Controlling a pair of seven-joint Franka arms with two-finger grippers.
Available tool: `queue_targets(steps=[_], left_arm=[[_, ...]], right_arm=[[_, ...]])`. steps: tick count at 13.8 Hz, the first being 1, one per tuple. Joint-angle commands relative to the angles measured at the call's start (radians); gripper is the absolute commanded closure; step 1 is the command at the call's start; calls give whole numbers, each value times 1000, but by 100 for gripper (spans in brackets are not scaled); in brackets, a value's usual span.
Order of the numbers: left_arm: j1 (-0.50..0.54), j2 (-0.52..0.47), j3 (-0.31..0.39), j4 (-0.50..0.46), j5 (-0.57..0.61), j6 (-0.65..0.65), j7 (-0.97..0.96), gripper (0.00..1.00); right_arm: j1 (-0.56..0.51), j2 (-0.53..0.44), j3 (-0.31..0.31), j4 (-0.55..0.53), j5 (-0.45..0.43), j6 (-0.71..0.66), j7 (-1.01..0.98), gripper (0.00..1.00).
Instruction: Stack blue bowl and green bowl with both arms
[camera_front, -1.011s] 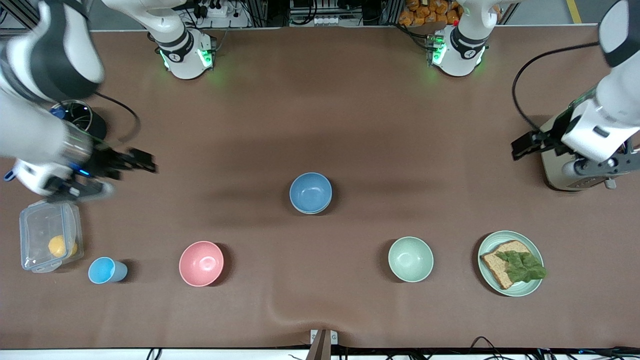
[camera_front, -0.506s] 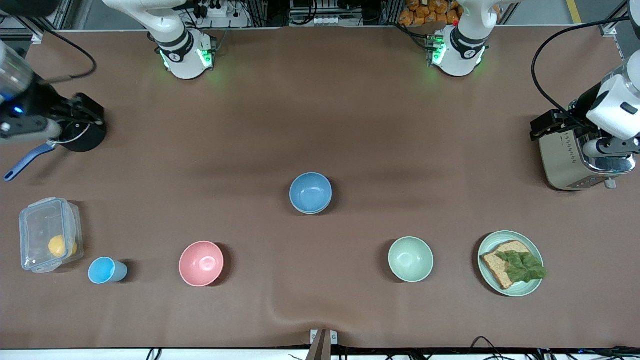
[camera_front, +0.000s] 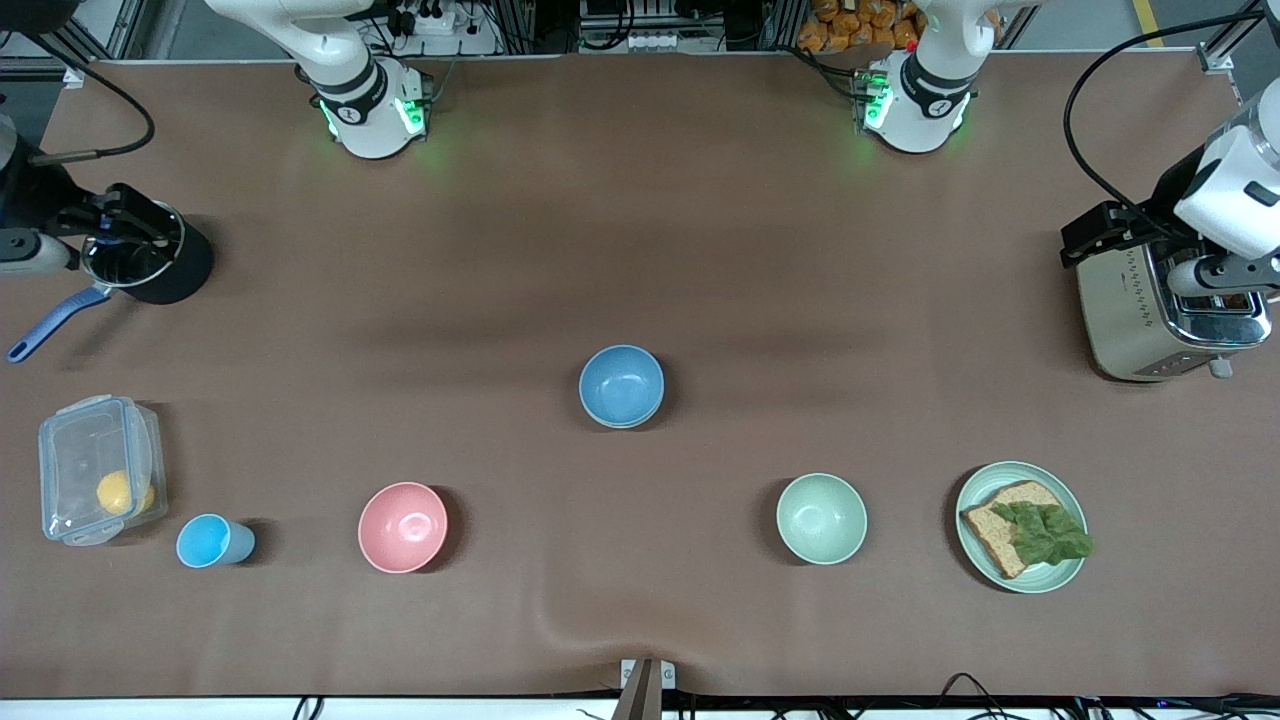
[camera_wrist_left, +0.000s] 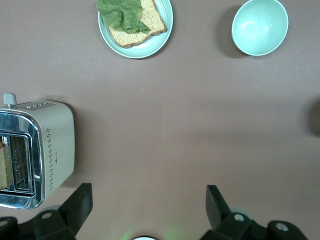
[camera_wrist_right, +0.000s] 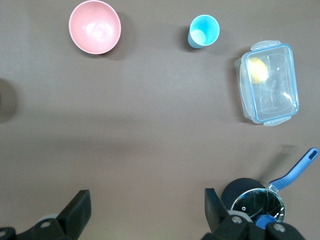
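Note:
The blue bowl (camera_front: 621, 385) sits upright at the table's middle. The sage green bowl sits in plain view, to the right of the blue bowl and nearer the camera. My left gripper (camera_front: 1092, 238) is open and empty in the air over the toaster (camera_front: 1130, 310) at the left arm's end; its own view shows the open jaws (camera_wrist_left: 149, 205) wide apart. My right gripper (camera_front: 125, 225) is open and empty over the black pot (camera_front: 160, 275) at the right arm's end, also seen in its own view (camera_wrist_right: 145, 207).
The sage green bowl (camera_front: 821, 518) (camera_wrist_left: 260, 26) and a pale green plate (camera_front: 1050, 572) (camera_wrist_left: 162, 30) with bread and lettuce lie nearer the camera. A pink bowl (camera_front: 402, 526) (camera_wrist_right: 95, 26), a light-blue cup (camera_front: 210, 540) (camera_wrist_right: 203, 31) and a clear lidded box (camera_front: 95, 468) (camera_wrist_right: 270, 82) are toward the right arm's end.
The right gripper has moved from over bare table to over the black pot. The left gripper has drawn back over the toaster. The bowls have not moved.

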Motion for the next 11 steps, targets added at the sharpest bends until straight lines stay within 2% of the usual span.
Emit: queue_targets(steps=[1,9,11], left_arm=[[-3,-16,-1,0,-21,-14,12,0],[-6,-19,-4,0,-23,-22,7,0],[-6,-19,-4,0,-23,-22,5,0]], right_arm=[[-29,-7,4,-13,-5,12,9,0],[-24,9,2,4,-5,14,19,0],[-30,11,2,15,25,6,19,0]])
